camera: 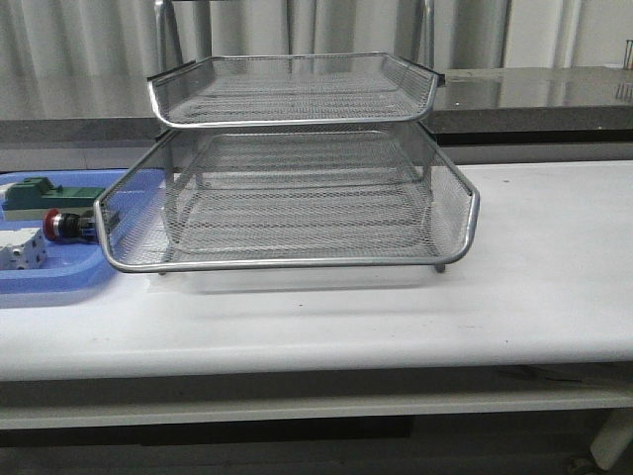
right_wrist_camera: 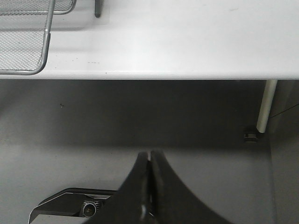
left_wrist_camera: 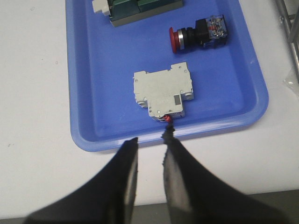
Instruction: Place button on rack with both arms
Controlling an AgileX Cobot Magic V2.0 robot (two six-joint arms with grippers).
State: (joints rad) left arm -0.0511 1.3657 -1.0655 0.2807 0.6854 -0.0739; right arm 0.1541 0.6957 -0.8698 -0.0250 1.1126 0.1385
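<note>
Left hand (left_wrist_camera: 149, 144) narrowly parted above blue tray (left_wrist_camera: 93, 93) edge; right hand (right_wrist_camera: 150, 156) closed, empty, off counter (right_wrist_camera: 187, 37). Button (left_wrist_camera: 198, 33): red head, lying sideways in tray.

I count one button (left_wrist_camera: 198, 33), red-headed, lying in the tray. I count one blue plastic tray (left_wrist_camera: 93, 70) on the bench (camera: 554, 257). In that tray I also count one white block (left_wrist_camera: 162, 92) and one green block (left_wrist_camera: 140, 8), so three items in the tray in all. I count one wire rack (camera: 297, 168); two mesh trays are plainly visible from the front, an upper and a lower, and I cannot confirm a third. I count two pincers: the left pincer (left_wrist_camera: 149, 140) and the right pincer (right_wrist_camera: 150, 154), each with two fingers.
</note>
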